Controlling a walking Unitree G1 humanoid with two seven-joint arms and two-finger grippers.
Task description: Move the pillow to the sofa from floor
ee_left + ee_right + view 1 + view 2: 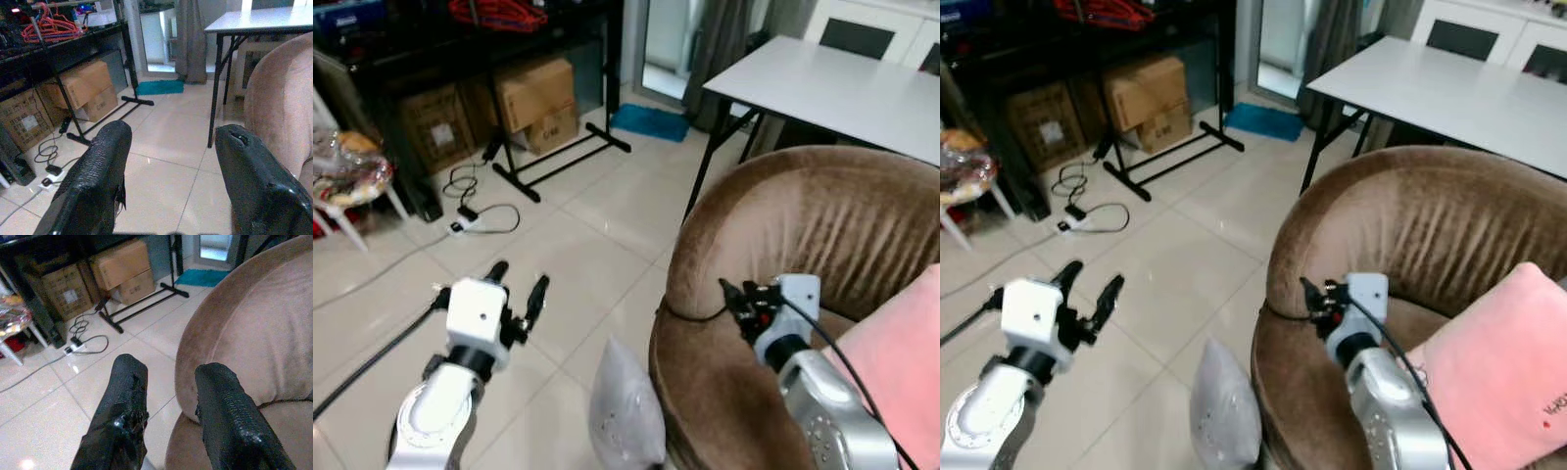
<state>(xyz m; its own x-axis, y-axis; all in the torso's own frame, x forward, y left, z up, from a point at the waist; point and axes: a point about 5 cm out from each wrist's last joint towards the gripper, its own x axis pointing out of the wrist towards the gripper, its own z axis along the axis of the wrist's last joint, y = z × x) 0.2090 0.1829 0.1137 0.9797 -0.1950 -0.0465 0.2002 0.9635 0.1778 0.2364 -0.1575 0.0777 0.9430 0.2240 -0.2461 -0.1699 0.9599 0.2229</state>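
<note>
A pale grey pillow [625, 411] stands on edge on the tiled floor, leaning against the outside of the brown round sofa [803, 225]. A pink pillow [1498, 372] lies on the sofa's seat at the right. My left gripper [517, 286] hovers open over the floor, left of the grey pillow and apart from it, with nothing between its fingers [93, 186]. Over the sofa's seat, near the left end of the backrest, my right gripper [739, 299] is open too, and its fingers [230, 416] hold nothing.
A white table [832, 88] stands behind the sofa. Cardboard boxes [538, 98] and a black rack base [558, 162] are at the back left. A power strip with cables [465, 220] lies on the floor, with a teal mat [651, 120] by the doorway.
</note>
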